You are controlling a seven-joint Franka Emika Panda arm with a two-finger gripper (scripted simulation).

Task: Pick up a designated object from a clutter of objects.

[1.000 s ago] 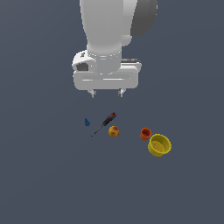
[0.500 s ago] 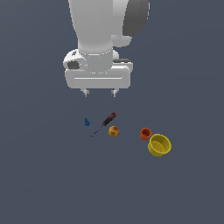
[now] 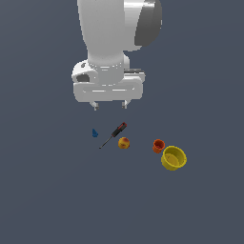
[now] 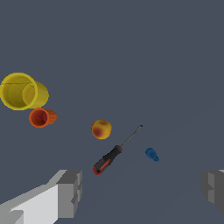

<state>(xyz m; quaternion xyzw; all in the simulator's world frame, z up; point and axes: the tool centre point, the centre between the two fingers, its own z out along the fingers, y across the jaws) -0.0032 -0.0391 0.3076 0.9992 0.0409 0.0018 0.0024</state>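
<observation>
The exterior view shows the full white arm body descending from the top of the frame, with the gripper (image 3: 110, 106) in the upper centre, its two short fingertips pointing down and set wide apart, holding nothing. The wrist view shows none of the arm body; only the two grey fingers (image 4: 68, 192) appear, with a wide gap between them, which confirms the spread jaws. The wrist view also reveals the hollow interiors of the yellow bowl (image 4: 19, 91) and the orange-red cup (image 4: 40, 117), and the red patch on the orange-yellow ball (image 4: 101, 129). In the exterior view the ball (image 3: 124, 143) lies just below frame centre on the dark floor, beneath the gripper and apart from it. The screwdriver (image 3: 113, 135) lies just beside the ball; the blue piece (image 3: 95, 133) is farther toward the exterior view's left. The cup (image 3: 158, 146) and bowl (image 3: 173, 158) sit close together at centre right.
</observation>
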